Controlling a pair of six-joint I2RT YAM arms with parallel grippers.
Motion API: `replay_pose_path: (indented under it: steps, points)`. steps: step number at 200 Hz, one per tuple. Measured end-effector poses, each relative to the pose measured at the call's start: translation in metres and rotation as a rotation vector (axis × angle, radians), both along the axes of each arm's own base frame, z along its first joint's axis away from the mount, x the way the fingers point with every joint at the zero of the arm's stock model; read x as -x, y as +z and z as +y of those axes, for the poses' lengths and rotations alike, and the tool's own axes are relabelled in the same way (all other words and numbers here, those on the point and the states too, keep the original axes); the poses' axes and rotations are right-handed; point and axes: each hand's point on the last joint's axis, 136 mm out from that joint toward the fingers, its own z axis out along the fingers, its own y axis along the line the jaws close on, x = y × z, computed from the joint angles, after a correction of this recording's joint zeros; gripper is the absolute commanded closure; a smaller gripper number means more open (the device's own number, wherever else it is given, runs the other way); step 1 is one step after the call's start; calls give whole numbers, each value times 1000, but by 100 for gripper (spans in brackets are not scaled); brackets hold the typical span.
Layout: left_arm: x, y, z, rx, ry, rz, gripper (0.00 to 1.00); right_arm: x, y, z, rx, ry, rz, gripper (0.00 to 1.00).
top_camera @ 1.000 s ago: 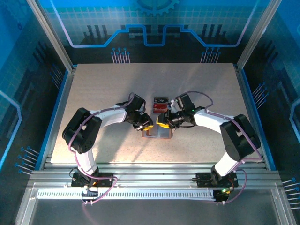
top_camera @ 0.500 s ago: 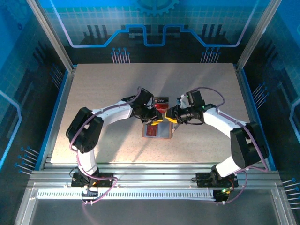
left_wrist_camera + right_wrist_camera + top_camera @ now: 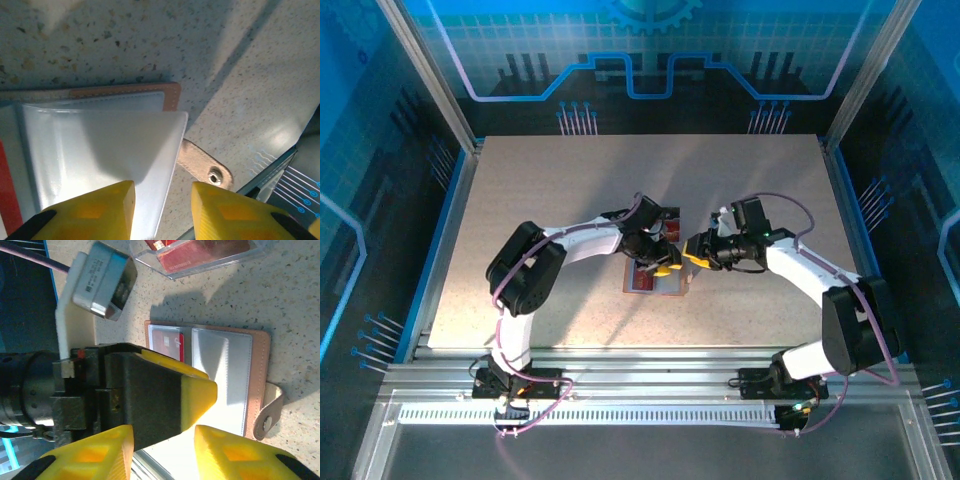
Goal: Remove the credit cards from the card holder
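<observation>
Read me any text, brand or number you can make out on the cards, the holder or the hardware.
No text here is clear enough to quote.
Label on the grey box: lines of print, too small to read.
Red card in the card holder: white markings, too blurred to read.
Red cards in the clear tray: markings unreadable.

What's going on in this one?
Two arms are working on an open card holder lying flat on the table. The left gripper hovers open over its clear pockets; the right gripper is open beside it. One red credit card sits in a pocket; more red cards lie in a clear tray nearby.
</observation>
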Motion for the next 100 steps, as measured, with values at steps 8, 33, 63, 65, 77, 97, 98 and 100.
replay_pose_path:
  steps: [8, 33, 63, 65, 77, 97, 98, 100]
  points:
    - [1, -3, 0, -4, -2, 6, 64, 1, 0, 0, 0, -1, 0, 63]
    - [2, -11, -1, -9, -5, 22, 64, 1, 0, -2, 0, -5, 0, 62]
    - [2, -16, -3, -4, -8, 25, 63, 3, -2, -2, 1, -4, 5, 62]
    - [2, -17, -3, -4, -9, 26, 64, 3, -2, -2, 1, -4, 5, 62]
    - [2, -16, -4, 1, -10, 25, 63, 3, -2, -2, 1, -4, 5, 62]
    - [1, -14, -5, 11, -13, 20, 63, 3, -2, -2, 0, -5, 5, 62]
    - [1, -15, -5, 11, -13, 20, 63, 3, -2, -2, 0, -5, 5, 62]
    - [0, -14, -5, 12, -13, 19, 63, 3, -2, -2, 0, -5, 5, 62]
